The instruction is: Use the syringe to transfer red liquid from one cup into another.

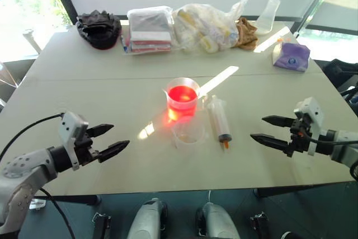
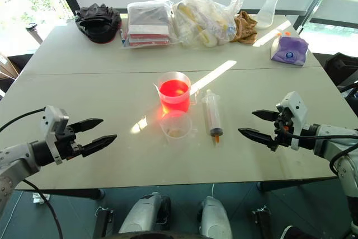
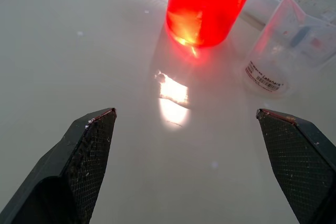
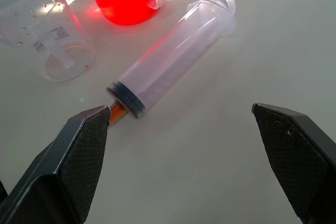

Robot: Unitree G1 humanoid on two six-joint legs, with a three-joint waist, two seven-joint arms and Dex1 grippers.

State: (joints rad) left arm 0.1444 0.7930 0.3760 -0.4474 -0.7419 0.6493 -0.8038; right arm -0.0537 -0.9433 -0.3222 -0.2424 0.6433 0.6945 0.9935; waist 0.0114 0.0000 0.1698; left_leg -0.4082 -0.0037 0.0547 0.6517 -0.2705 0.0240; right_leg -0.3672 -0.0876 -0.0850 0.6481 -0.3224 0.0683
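a: what's at the far edge of the surface [image 1: 84,65]?
b: a black bag [image 1: 99,28], plastic bags [image 1: 204,26], a flask [image 1: 268,16], a purple pack [image 1: 291,55].
a: and the syringe [image 1: 218,120]?
b: flat beside the tall cup [image 1: 182,100] of red liquid [image 1: 182,95]; short cup [image 1: 188,133] nearer. left fingers [image 1: 106,140] and right fingers [image 1: 273,130] wide open, empty. bag contents unclear.

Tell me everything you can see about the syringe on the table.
The syringe is a large clear plastic barrel with a dark seal ring and a small orange tip. It lies flat on the pale table, tip toward the robot, just right of the cup of red liquid and the shorter empty cup, touching neither. Nothing holds it; the right gripper hovers open, off to its right.
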